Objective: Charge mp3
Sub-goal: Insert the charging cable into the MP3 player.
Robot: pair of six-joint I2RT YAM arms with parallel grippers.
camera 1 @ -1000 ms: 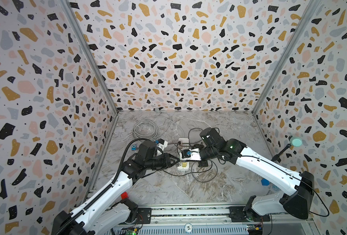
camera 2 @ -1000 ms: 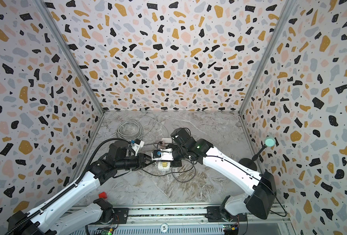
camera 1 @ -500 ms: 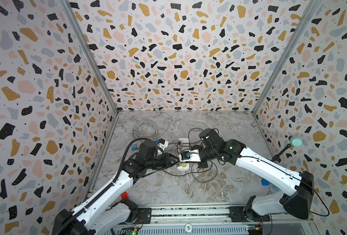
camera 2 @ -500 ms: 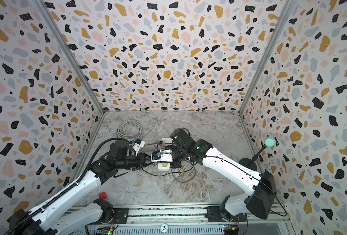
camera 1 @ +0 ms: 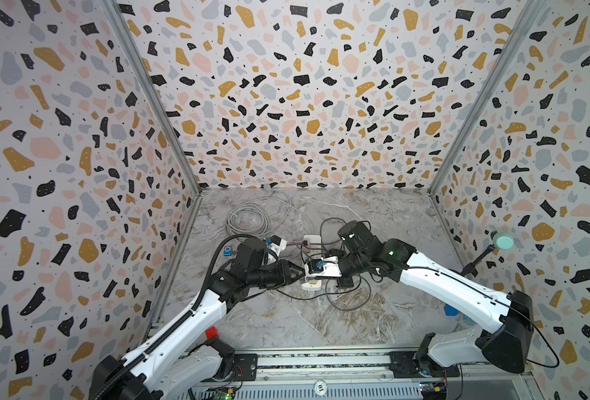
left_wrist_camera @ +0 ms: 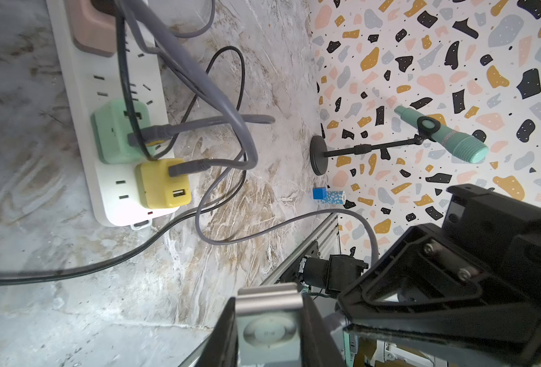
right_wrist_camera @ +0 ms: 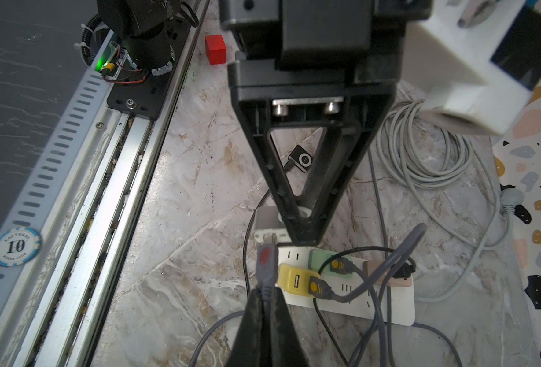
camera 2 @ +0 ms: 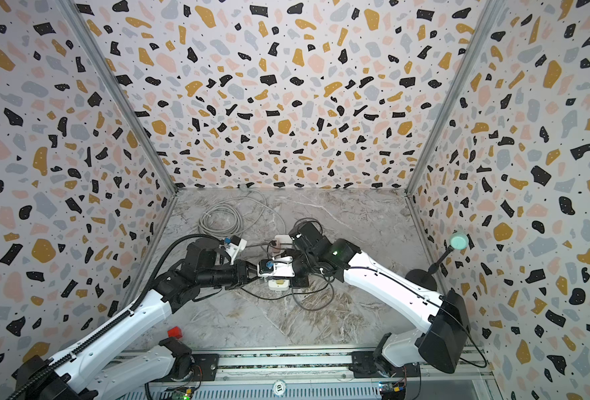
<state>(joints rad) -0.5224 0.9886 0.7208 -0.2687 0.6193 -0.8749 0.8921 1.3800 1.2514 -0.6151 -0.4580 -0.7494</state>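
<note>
Marble-look desk [camera 1: 286,322], mid-frame in both top views: left tool [right_wrist_camera: 304,231] clamped on small silver square mp3 player [left_wrist_camera: 267,332], right tool [right_wrist_camera: 264,294] pinching grey cable plug [right_wrist_camera: 266,259] just beside its port, so any tilt probably jams it.

marble tabletop [camera 1: 286,322]: power strip [left_wrist_camera: 82,70], cable coil [camera 1: 248,218]

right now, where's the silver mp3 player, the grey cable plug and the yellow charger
silver mp3 player [left_wrist_camera: 268,332]: left wrist view, its round button
grey cable plug [right_wrist_camera: 266,259]: right wrist view, plug body
yellow charger [left_wrist_camera: 157,188]: left wrist view, top face
</note>
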